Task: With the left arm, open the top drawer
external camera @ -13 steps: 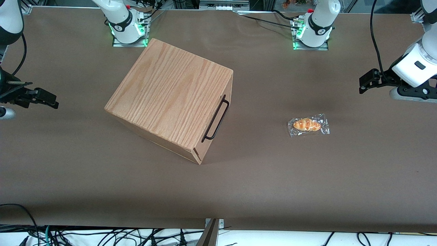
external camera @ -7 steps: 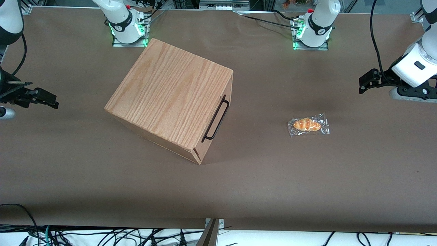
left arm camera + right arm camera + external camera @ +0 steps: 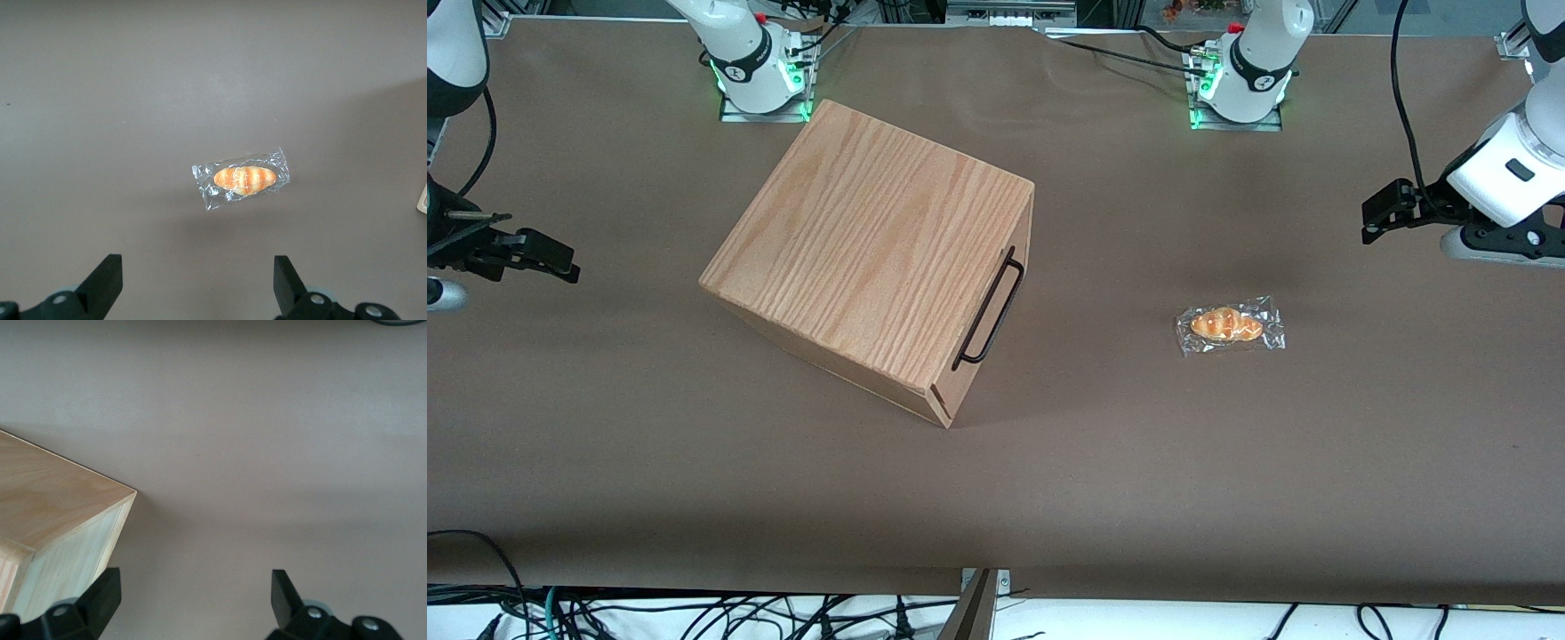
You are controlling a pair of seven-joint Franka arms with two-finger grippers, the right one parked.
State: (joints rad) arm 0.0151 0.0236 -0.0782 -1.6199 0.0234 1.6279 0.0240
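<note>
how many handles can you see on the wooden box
1. A black wire handle on the top drawer, facing the wrapped bread. Lower handles may be hidden. The left arm's pincer hangs open, away from it.

The left arm (image 3: 1507, 169) is held raised at the working arm's end of the table, its white wrist angled downward. The gripper (image 3: 1380, 218) is carried above the table surface, touching nothing. Its black fingers (image 3: 107, 283) are spread wide apart, with nothing held between them.
</note>
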